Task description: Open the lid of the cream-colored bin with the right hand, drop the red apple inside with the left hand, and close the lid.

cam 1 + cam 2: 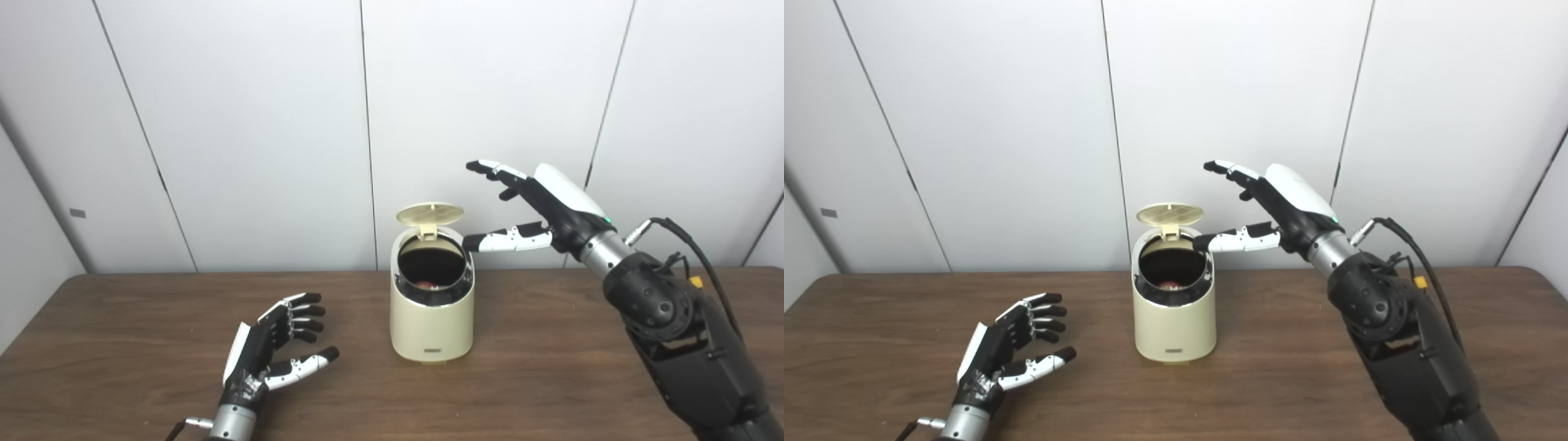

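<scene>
The cream-colored bin stands in the middle of the table with its round lid tipped up at the back. Deep inside the dark opening a bit of the red apple shows. My right hand hovers open to the right of and above the bin, fingers stretched toward the lid and thumb close to the rim, touching nothing that I can see. My left hand rests low over the table to the left of the bin, open and empty.
The brown wooden table spans the whole view. White wall panels stand right behind it. My right forearm with its black cable rises from the lower right.
</scene>
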Robot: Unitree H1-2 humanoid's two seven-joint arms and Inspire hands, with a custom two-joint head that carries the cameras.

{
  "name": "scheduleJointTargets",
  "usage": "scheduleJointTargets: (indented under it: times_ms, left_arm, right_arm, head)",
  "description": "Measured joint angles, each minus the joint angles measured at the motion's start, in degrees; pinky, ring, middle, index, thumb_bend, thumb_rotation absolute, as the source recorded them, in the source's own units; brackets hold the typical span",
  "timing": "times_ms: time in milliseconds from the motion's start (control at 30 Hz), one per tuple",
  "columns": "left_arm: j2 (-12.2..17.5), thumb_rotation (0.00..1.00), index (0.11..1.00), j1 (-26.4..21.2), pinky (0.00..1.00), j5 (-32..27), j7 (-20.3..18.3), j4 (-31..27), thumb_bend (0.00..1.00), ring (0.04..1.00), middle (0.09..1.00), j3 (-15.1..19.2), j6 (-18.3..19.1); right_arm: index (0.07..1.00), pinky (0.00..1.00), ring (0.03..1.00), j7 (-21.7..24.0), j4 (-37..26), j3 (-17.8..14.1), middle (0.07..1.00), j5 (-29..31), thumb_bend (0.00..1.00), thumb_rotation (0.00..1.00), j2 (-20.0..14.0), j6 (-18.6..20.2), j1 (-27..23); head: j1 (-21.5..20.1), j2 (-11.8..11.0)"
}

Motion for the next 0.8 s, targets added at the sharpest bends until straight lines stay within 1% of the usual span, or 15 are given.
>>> scheduleJointTargets:
  times_ms: [133,233,333,400,467,633,800]
  left_arm:
    - [-0.10,0.04,0.769,-0.03,0.58,0.00,-0.10,0.06,0.72,0.635,0.695,-0.01,-0.26]
    - [-0.12,0.04,0.765,-0.04,0.58,0.03,-0.09,0.06,0.73,0.633,0.694,0.02,-0.26]
    - [-0.10,0.04,0.767,-0.02,0.58,0.07,-0.10,0.06,0.72,0.632,0.696,0.01,-0.25]
    - [-0.10,0.04,0.766,-0.02,0.58,0.19,-0.10,0.02,0.72,0.631,0.696,0.01,-0.11]
    - [-0.09,0.04,0.768,-0.02,0.58,0.34,-0.07,0.01,0.72,0.636,0.700,-0.01,0.10]
    - [-0.06,0.05,0.767,-0.02,0.60,1.31,-0.09,0.02,0.72,0.641,0.702,-0.01,0.13]
    - [-0.08,0.05,0.760,-0.02,0.59,1.41,-0.07,0.01,0.72,0.637,0.696,0.09,0.35]
  right_arm:
    - [0.853,0.78,0.917,0.35,2.13,1.84,0.898,-2.34,0.73,0.62,0.45,-0.10,-1.19]
    - [0.845,0.81,0.931,1.14,2.64,2.91,0.900,-3.21,0.74,0.64,0.47,-0.48,-1.25]
    - [0.840,0.87,0.944,1.39,2.24,3.54,0.887,-3.98,0.68,0.66,0.25,-1.23,-1.25]
    - [0.833,0.89,0.951,1.78,1.25,4.37,0.876,-4.28,0.64,0.64,-0.19,-1.92,-1.24]
    - [0.829,0.89,0.955,2.46,0.27,4.62,0.868,-4.27,0.64,0.65,-0.56,-3.37,-1.24]
    - [0.813,0.87,0.951,3.46,-2.33,4.79,0.853,-4.47,0.65,0.65,-1.08,-4.00,-1.06]
    - [0.806,0.89,0.964,3.80,-3.70,4.60,0.848,-4.39,0.67,0.66,-1.32,-4.59,0.52]
  head:
    - [0.09,0.09]
    - [0.09,0.09]
    - [0.18,0.26]
    - [0.18,0.44]
    - [0.26,0.53]
    - [0.35,0.62]
    - [0.44,0.88]
